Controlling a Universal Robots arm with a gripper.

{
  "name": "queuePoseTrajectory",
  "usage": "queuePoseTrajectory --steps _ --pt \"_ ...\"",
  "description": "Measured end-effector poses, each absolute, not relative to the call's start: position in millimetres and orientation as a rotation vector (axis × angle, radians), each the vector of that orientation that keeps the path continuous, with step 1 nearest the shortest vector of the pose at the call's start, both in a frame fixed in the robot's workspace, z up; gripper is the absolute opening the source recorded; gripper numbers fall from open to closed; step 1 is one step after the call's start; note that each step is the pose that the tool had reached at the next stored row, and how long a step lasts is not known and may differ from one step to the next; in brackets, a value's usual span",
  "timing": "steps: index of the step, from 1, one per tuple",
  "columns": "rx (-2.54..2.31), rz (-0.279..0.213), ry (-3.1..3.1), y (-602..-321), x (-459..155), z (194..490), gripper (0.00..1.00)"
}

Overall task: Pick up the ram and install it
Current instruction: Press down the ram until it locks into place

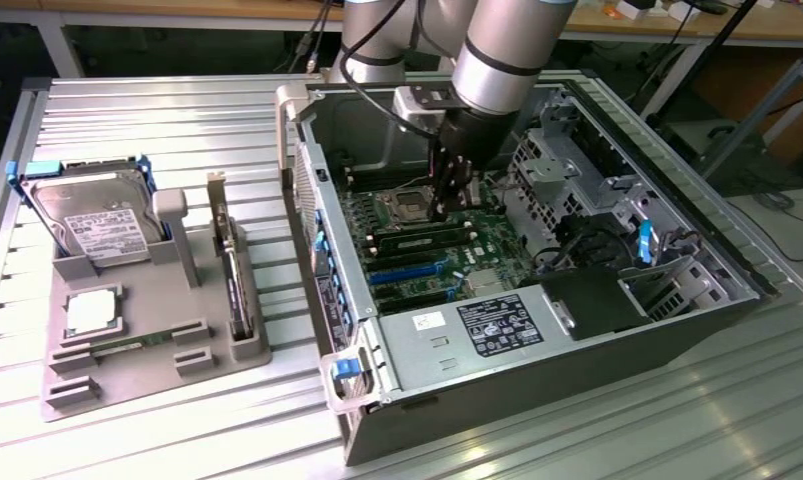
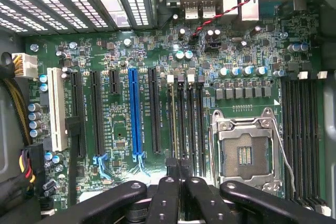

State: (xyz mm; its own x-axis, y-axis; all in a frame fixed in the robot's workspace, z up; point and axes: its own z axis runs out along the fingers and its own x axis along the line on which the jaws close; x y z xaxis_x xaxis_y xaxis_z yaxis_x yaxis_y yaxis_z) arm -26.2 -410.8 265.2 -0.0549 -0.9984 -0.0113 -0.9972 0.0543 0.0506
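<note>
Gripper (image 2: 177,179): fingertips pressed together, no gap between them. They pinch nothing.

The ram (image 2: 172,124): seen edge-on as a thin pale line standing in the memory slot nearest the blue slot (image 2: 135,114). It starts directly under the fingertips and its long axis runs straight away from them along the slot. The fingers line up with that axis, not across it. Judgement: the stick is in its slot, with the gripper on or just above its near end.

Beside it: three empty dark slots, then the open processor socket (image 2: 244,153).

Exterior view: gripper (image 1: 448,205) is low inside the computer case (image 1: 535,330), over the board. A second stick (image 1: 241,300) stands on edge in the grey tray (image 1: 134,380), well apart at the exterior view's left.
</note>
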Motion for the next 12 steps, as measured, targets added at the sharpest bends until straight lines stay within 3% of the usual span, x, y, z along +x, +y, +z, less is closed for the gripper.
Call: queuePoseTrajectory --steps 12 --pt "2.143 -0.063 -2.263 -411.0 6.3 251.0 0.11"
